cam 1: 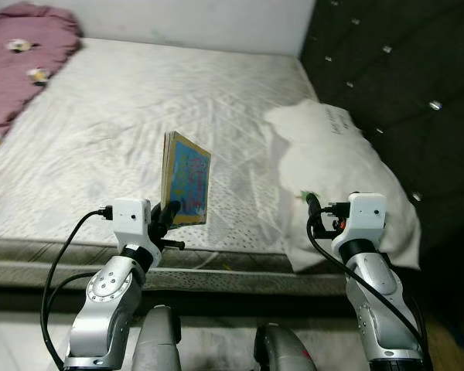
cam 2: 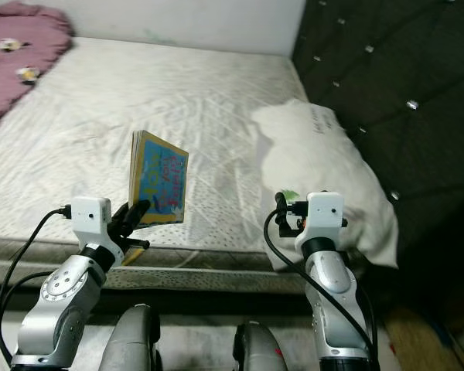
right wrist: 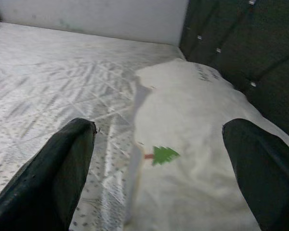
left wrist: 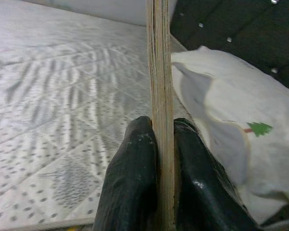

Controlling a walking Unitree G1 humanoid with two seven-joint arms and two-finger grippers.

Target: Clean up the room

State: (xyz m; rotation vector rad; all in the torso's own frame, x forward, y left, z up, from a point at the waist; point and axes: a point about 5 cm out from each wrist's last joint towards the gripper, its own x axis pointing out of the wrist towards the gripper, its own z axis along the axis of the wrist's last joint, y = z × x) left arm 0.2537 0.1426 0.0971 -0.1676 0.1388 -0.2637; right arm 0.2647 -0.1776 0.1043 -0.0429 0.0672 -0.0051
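Note:
A thin picture book (cam 1: 187, 179) with a blue and yellow cover stands upright above the near edge of the bed (cam 1: 139, 116). My left gripper (cam 1: 167, 216) is shut on its lower edge; in the left wrist view both black fingers (left wrist: 135, 183) press against the book's covers. My right gripper (cam 1: 312, 207) is held up over the near right corner of the bed, open, with nothing between its fingers (right wrist: 62, 168). A white pillow (cam 1: 332, 170) with a small green tree print (right wrist: 163, 155) lies just beyond it.
A pink cushion (cam 1: 19, 58) with small patterns lies at the bed's far left. A dark tufted headboard (cam 1: 402, 69) runs along the right side. The white wall (cam 1: 178, 19) closes the far end. The mattress front edge (cam 1: 77, 263) is right before me.

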